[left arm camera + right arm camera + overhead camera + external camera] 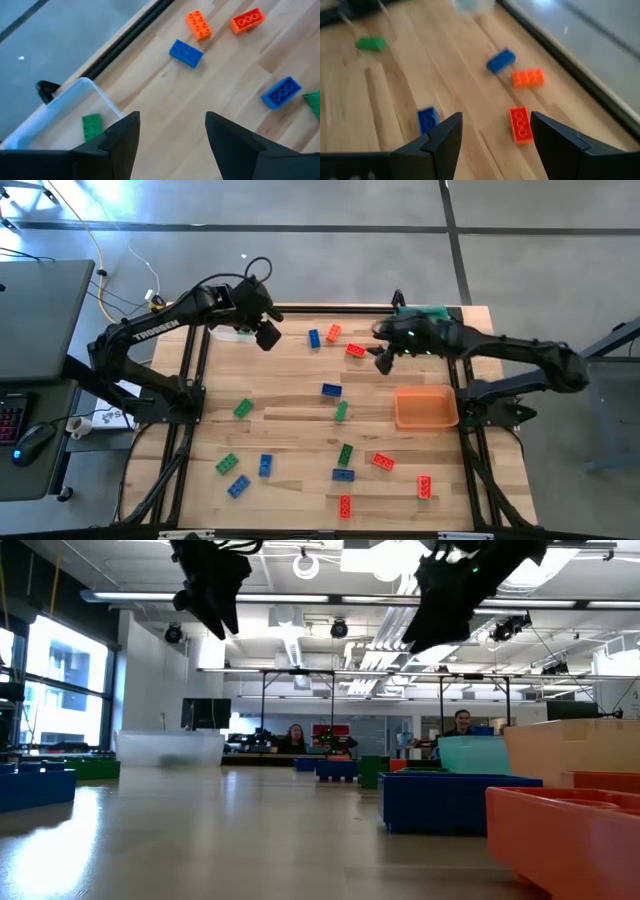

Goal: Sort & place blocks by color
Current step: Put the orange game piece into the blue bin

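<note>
The blocks [345,453] lie scattered over the wooden counter [290,410], most toward its near edge: red ones [383,461] at the near right, green [227,464] and blue [238,486] at the near left, a blue one [331,390] mid-counter, and a blue, orange-red and red cluster [333,333] at the far edge. They look like small hard plastic bricks, light and stiff, likely a little slick on their smooth flanks (the studded top gives less to press on), so I would pinch across the two long sides, squarely, since a skewed grip could flip one away.

The orange tray [426,408] sits at the right side. Farther off, both arms hover above the far half. The left pincer [172,131] hangs spread and empty beside the clear tray [75,100], which already holds a green block [91,126]. The right pincer [495,132] is likewise spread and empty over a red block [520,125].

The teal tray [432,313] is mostly hidden beneath the right arm, so its contents cannot be told. In the low view, near blocks loom large and blurred, blocking the counter behind them.
</note>
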Controlling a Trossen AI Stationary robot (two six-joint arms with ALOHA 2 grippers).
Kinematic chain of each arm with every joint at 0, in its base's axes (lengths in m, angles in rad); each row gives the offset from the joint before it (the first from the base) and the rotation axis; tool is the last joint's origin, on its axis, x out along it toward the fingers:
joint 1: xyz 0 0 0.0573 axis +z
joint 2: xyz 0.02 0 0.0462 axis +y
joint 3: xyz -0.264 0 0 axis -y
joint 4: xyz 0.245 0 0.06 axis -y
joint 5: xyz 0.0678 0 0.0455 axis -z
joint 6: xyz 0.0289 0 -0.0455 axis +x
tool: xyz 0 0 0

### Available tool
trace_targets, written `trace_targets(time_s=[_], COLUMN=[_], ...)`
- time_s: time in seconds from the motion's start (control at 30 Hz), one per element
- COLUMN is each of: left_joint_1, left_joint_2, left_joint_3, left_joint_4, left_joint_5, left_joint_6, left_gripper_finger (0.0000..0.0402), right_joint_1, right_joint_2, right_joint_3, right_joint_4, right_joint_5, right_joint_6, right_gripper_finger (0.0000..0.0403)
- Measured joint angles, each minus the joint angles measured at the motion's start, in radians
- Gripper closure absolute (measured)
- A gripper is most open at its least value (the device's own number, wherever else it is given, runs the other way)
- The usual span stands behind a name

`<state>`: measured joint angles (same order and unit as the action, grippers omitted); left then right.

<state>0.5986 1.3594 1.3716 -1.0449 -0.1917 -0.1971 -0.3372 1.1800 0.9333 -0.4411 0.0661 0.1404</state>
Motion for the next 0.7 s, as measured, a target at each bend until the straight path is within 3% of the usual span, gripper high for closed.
trace_targets(time_s=[0.3,0.7], left_joint_1=[0.071,0.117], left_joint_2=[0.000,0.000], left_joint_3=[0.013,0.013], left_joint_4=[0.004,0.005], left_joint_5=[-0.001,0.002], left_joint_6=[0.096,0.159], left_gripper_finger=[0.0190,0.0190], right_joint_1=[-0.102,-0.148], right_joint_2=[0.296,0.637], right_joint_3=[0.223,0.466], right_joint_4=[-0.139,-0.346], right_joint_5=[-0.061,-0.056], right_joint_6=[0.004,-0.037], right_gripper_finger=[0.0180,0.0180])
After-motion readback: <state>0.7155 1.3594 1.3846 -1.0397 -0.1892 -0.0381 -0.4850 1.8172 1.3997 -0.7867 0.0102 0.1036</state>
